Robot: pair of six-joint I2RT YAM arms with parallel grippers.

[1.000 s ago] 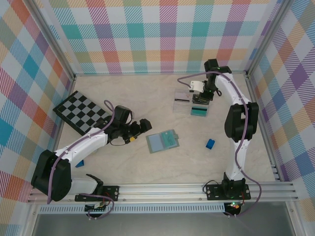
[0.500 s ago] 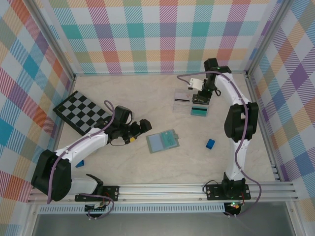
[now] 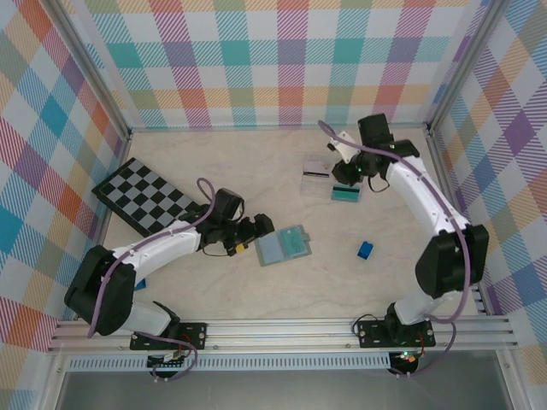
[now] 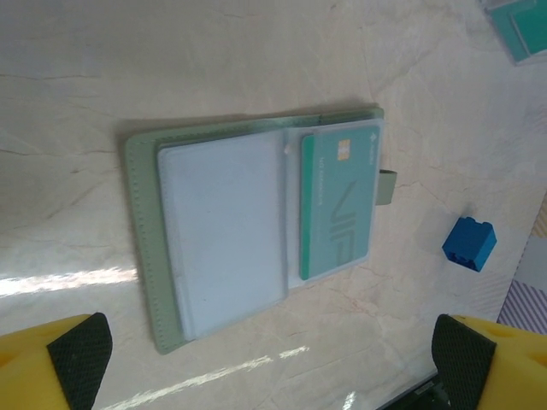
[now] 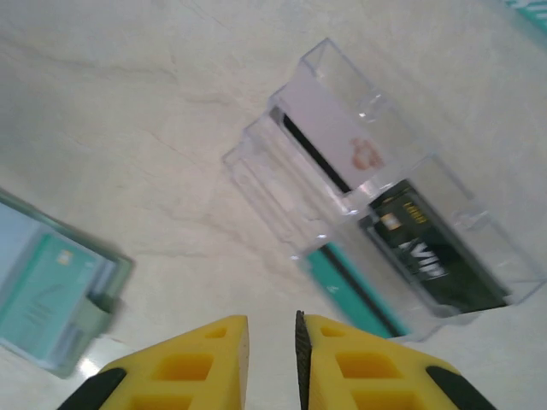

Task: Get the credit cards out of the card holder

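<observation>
The card holder point(image 3: 283, 246) lies open on the table, sage green outside and pale blue-grey inside point(image 4: 224, 231). One teal credit card point(image 4: 338, 205) sits in its right pocket. My left gripper point(image 3: 261, 229) hovers just left of it, open wide, its fingers point(image 4: 60, 363) apart over bare table point(image 4: 267, 342). My right gripper point(image 5: 272, 320) hangs over the table near the clear tray point(image 5: 256, 162), a narrow gap between its jaws and nothing in it. The tray holds a white card point(image 5: 329, 137) and a dark card point(image 5: 427, 248); a teal card point(image 5: 355, 286) lies along its near side.
A small blue block point(image 3: 366, 249) sits right of the holder. A chessboard point(image 3: 141, 195) lies at the far left, behind the left arm. Checked walls and a metal frame close in the table.
The left gripper has moved right, up to the holder's edge. The right arm has swung its elbow outward and drawn its gripper up and back from the tray.
</observation>
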